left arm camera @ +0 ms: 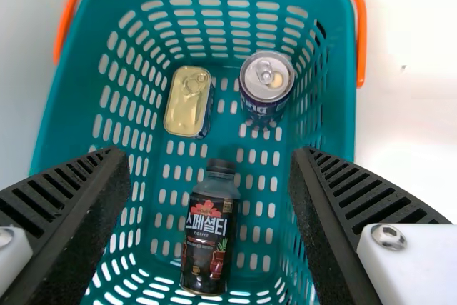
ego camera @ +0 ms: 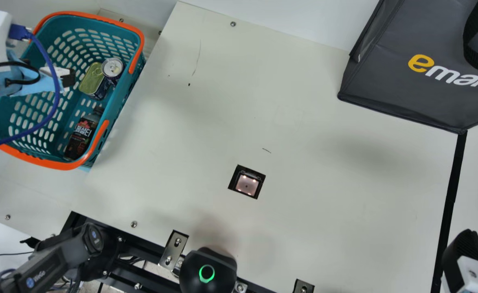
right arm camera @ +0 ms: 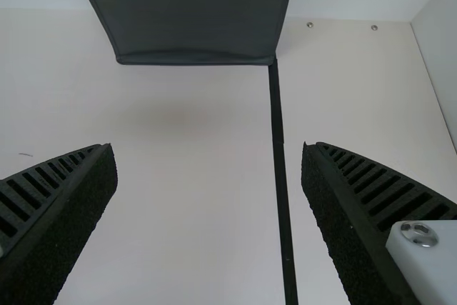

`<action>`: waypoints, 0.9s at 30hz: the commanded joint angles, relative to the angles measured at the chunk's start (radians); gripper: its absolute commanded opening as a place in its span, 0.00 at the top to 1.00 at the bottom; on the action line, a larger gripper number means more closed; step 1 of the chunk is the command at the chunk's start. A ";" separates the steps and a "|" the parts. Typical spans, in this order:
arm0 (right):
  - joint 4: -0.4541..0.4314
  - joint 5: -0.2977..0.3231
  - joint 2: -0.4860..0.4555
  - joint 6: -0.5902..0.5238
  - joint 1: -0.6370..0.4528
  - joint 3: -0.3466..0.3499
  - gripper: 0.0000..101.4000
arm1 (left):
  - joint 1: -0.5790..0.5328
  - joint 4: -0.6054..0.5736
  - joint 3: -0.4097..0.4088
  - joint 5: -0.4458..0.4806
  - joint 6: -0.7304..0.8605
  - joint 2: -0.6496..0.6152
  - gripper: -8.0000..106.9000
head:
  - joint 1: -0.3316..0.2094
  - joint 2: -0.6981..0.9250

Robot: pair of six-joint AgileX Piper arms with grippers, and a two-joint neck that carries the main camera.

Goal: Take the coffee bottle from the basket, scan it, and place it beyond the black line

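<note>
Both wide open and empty, the left end effector (ego camera: 70, 77) is hovering over the basket (ego camera: 136, 91) holding the bottle (ego camera: 80, 136), the right end effector (ego camera: 465, 248) near the black line (ego camera: 451, 191).

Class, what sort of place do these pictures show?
Probably a mock shop checkout: a shopping basket of groceries, a scanner window set into the table, and a grey carrier bag.
</note>
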 commanded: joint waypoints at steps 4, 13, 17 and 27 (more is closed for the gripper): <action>0.000 0.000 0.000 0.000 0.000 0.000 0.10 | 0.009 -0.023 0.017 -0.033 0.066 0.054 0.15 | -0.026 0.002; 0.000 0.000 0.000 0.000 0.000 0.000 0.10 | 0.027 -0.073 0.047 -0.098 0.176 0.155 0.15 | -0.026 0.002; 0.000 0.000 0.000 0.000 0.000 0.000 0.10 | 0.035 -0.092 0.056 -0.121 0.222 0.196 0.15 | -0.026 0.002; 0.000 0.000 0.000 0.000 0.000 0.000 0.10 | 0.038 -0.138 0.082 -0.198 0.311 0.290 0.15 | -0.026 0.002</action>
